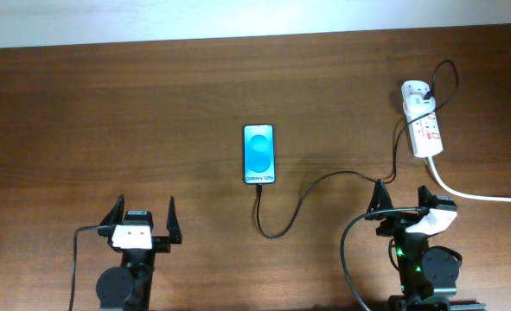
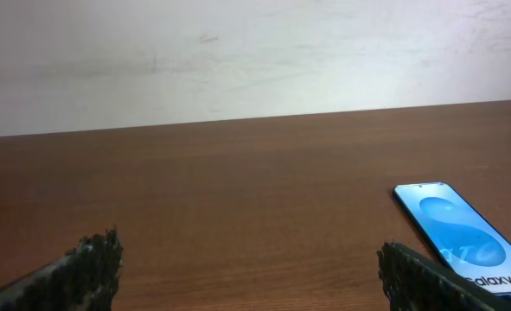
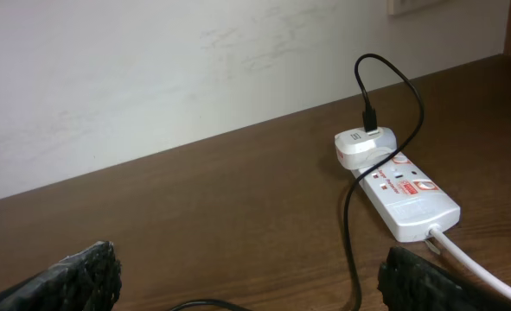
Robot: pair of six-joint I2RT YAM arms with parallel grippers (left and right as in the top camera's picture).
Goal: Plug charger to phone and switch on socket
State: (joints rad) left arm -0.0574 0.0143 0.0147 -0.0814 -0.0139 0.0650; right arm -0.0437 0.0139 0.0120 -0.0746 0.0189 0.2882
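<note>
The phone [image 1: 258,154] lies flat mid-table, its cyan screen lit; it also shows at the right of the left wrist view [image 2: 459,235]. The black charger cable [image 1: 300,200] runs from the phone's near end, loops, and goes right and up to a white adapter on the socket [image 1: 423,123]; its tip seems to meet the phone's near edge. The right wrist view shows the socket [image 3: 402,192] with the cable [image 3: 350,225] passing between my fingers. My left gripper [image 1: 143,221] is open and empty, near-left of the phone. My right gripper [image 1: 401,206] is open and empty, near the socket.
The socket's thick white cord [image 1: 480,195] runs off to the right edge. A pale wall [image 3: 194,78] borders the table's far edge.
</note>
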